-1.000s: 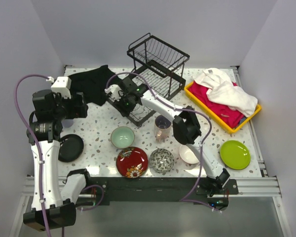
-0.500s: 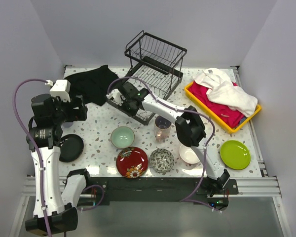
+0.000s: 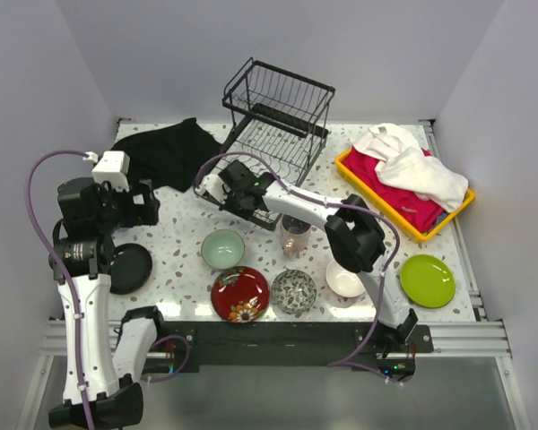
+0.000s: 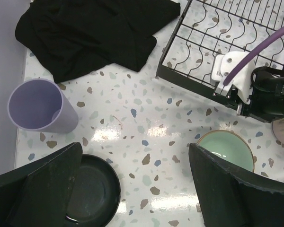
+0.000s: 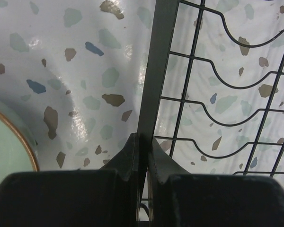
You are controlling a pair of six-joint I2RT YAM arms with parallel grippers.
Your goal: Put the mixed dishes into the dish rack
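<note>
The black wire dish rack [image 3: 278, 125] stands at the back centre. My right gripper [image 3: 239, 193] is shut on the front frame bar of its lower grid [image 5: 154, 71]. My left gripper [image 4: 137, 189] is open and empty, above the table between the black plate [image 4: 92, 189] and the pale green bowl [image 4: 227, 149]. The lavender mug [image 4: 37, 105] stands at the left. The pinkish mug [image 3: 295, 231], red floral bowl [image 3: 240, 293], patterned bowl [image 3: 294, 290], white bowl [image 3: 344, 279] and lime plate [image 3: 427, 279] sit along the front.
A black cloth [image 3: 166, 152] lies at the back left, beside the rack. The yellow tray [image 3: 448, 213] of cloths sits at the back right. Walls close in on the left, back and right.
My right gripper has shifted slightly right and nearer while holding the rack's front bar, and the rack has turned with it. My left arm has shifted slightly.
</note>
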